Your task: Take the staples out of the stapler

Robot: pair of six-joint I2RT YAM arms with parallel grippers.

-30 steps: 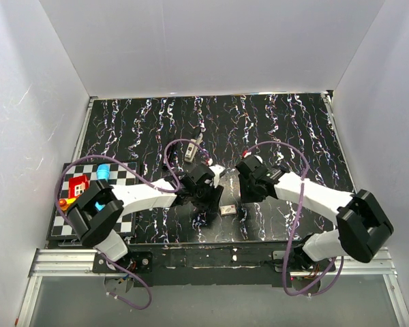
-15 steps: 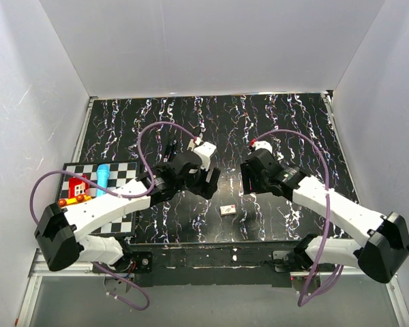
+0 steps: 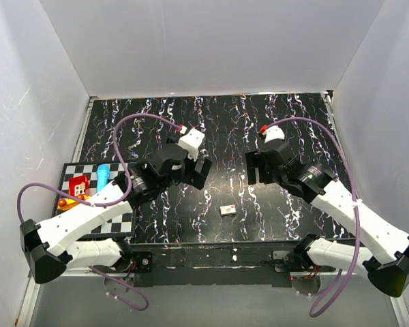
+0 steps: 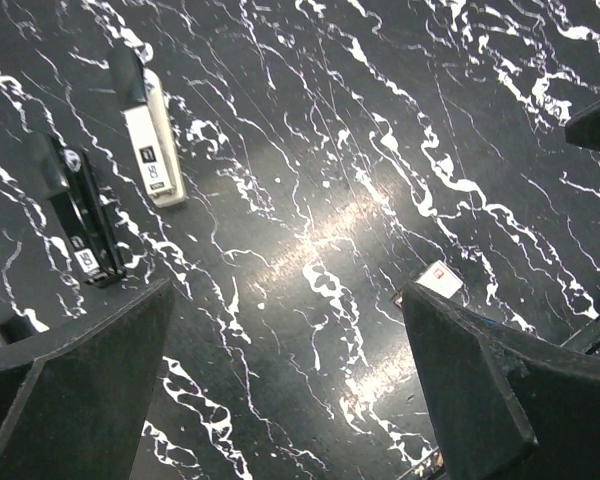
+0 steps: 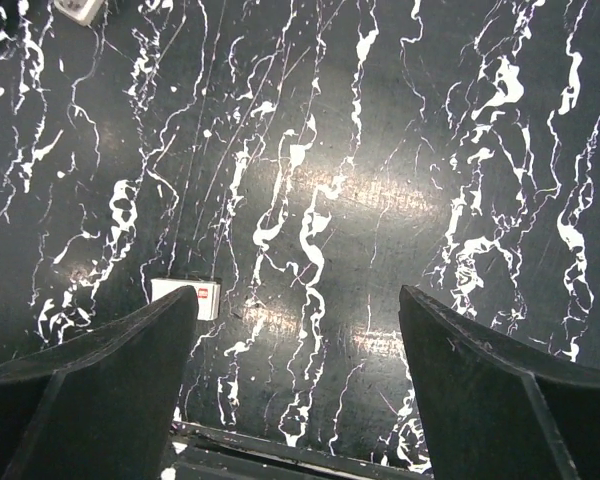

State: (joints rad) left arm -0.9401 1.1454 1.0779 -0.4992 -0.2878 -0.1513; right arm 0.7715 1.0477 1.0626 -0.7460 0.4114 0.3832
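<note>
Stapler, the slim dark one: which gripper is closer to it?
Left. The stapler lies close beside the open left gripper; the right gripper hovers farther off across the table.

Left gripper lifts off the near-centre table spot and shifts toward 10 o'clock, with its jaws now spread wide. Right gripper also lifts, backing off toward 1 o'clock, jaws wide too. Left arm elbow swings out to 8 o'clock. Right arm elbow drops to 5 o'clock. Purple cables arc higher over both arms.
</note>
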